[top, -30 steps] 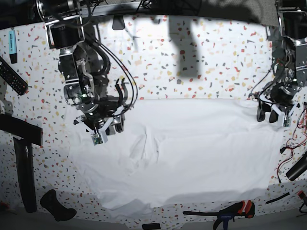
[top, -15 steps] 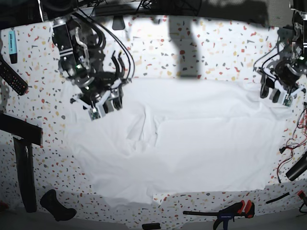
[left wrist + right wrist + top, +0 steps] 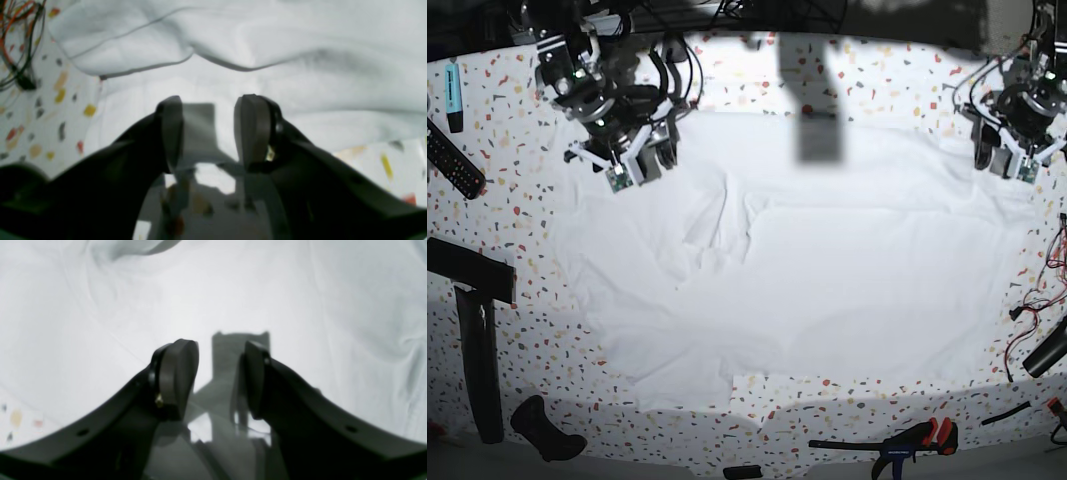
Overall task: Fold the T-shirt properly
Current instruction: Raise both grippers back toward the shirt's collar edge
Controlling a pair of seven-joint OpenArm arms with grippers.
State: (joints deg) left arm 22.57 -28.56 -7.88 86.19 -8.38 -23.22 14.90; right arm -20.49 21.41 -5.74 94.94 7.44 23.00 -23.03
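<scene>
The white T-shirt (image 3: 807,270) lies spread wide over the speckled table (image 3: 897,90), with wrinkles and a small fold left of its middle. My right gripper (image 3: 642,165) hangs over the shirt's far left corner. In the right wrist view the gripper (image 3: 222,346) has its jaws apart with only flat cloth (image 3: 213,290) below. My left gripper (image 3: 1002,160) is over the shirt's far right corner. In the left wrist view the gripper (image 3: 208,103) also has its jaws apart above the cloth (image 3: 300,50), near a folded hem edge.
A black remote (image 3: 452,160) and a blue marker (image 3: 452,90) lie at the far left. Black bars (image 3: 477,330) stand at the left edge. A clamp with red grips (image 3: 897,440) lies at the front. Loose cables (image 3: 1037,300) run along the right edge, and they also show in the left wrist view (image 3: 20,50).
Both grippers have moved toward the far side of the table. The shirt's far edge moved with them, and the shirt now lies stretched out larger and flatter.
</scene>
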